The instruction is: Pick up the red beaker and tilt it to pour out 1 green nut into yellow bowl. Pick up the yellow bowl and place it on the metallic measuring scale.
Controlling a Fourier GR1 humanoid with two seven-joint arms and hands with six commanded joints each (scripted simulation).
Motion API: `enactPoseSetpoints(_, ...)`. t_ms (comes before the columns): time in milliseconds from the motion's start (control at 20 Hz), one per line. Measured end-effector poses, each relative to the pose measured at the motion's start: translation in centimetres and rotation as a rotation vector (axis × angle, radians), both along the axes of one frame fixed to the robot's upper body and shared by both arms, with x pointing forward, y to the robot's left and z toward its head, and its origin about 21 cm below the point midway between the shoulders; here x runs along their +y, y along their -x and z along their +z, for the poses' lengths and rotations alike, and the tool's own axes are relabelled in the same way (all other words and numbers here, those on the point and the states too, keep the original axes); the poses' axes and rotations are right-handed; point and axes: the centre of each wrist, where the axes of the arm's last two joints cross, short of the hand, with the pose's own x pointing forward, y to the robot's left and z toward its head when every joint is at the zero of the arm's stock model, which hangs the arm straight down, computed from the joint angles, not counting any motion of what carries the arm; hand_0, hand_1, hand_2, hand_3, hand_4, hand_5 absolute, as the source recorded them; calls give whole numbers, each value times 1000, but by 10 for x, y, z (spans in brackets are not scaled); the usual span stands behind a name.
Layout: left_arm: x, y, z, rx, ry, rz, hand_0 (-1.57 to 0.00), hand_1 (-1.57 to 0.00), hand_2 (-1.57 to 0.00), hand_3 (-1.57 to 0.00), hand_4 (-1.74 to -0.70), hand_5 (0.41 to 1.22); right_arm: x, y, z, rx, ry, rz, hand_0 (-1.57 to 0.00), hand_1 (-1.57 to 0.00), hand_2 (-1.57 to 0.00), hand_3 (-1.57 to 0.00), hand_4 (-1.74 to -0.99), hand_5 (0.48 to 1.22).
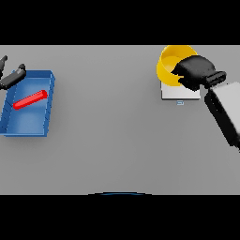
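You see a big grey surface (117, 140) in front of you, and the near part of it is plain grey.

Farther out on your left sits a blue tray (10, 123). Inside it the red beaker (30, 100) lies flat on its side, turned at a slant, with one end up toward the far right corner of the tray. Your left hand (11, 78) shows at the far left corner of the tray, just over its edge. It is dark and small there, and you cannot tell if its fingers are open or closed. It is near the red beaker but not touching it.

On your right, your white and grey arm (224, 105) reaches out over the surface. At its end your right hand (196, 71) is closed around the right side of the yellow bowl (169, 61). The bowl is tipped, so you can look into it. It is at the far edge of the metallic measuring scale (180, 92), the flat pale square just under the hand. You cannot see any green nut.
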Motion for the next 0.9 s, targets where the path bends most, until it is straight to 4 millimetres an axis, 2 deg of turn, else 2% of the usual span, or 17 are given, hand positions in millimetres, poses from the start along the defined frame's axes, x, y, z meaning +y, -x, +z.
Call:
enactPoseSetpoints(150,-1,1,1,5,-3,6,1,1,1,1,-863,784,-13,-5,-13,17,-31,-26,-1570,-1571,-1475,-1206,-1741,1221)
enactPoseSetpoints(300,-4,-3,-2,22,-12,14,1,1,1,1,-858,802,-22,-12,-22,22,-30,-56,-1571,-1571,-1413,-1317,-1741,1221)
enactPoseSetpoints(650,-3,-4,-5,24,-19,7,1,1,1,1,-847,796,-27,-14,-45,72,-44,-97,-1571,-1571,-1380,-1417,-1741,1221)
enactPoseSetpoints(750,-2,-4,-2,22,-18,-2,1,1,1,1,-844,783,-25,-16,-42,82,-48,-101,-1571,-1571,-1374,-1448,-1741,1221)
enactPoseSetpoints(800,-1,-6,0,26,-23,9,1,1,1,1,-842,780,-26,-16,-44,84,-51,-96,-1571,-1571,-1404,-1376,-1741,1221)
enactPoseSetpoints(850,-3,-5,0,27,-20,7,1,1,1,1,-838,779,-26,-17,-44,80,-48,-110,-1565,-1496,-1437,-1249,-1741,1221)
enactPoseSetpoints(900,-2,-4,0,28,-22,1,1,1,1,1,-836,775,-29,-16,-42,84,-45,-109,-1558,-1428,-1343,-1110,-1682,1221)
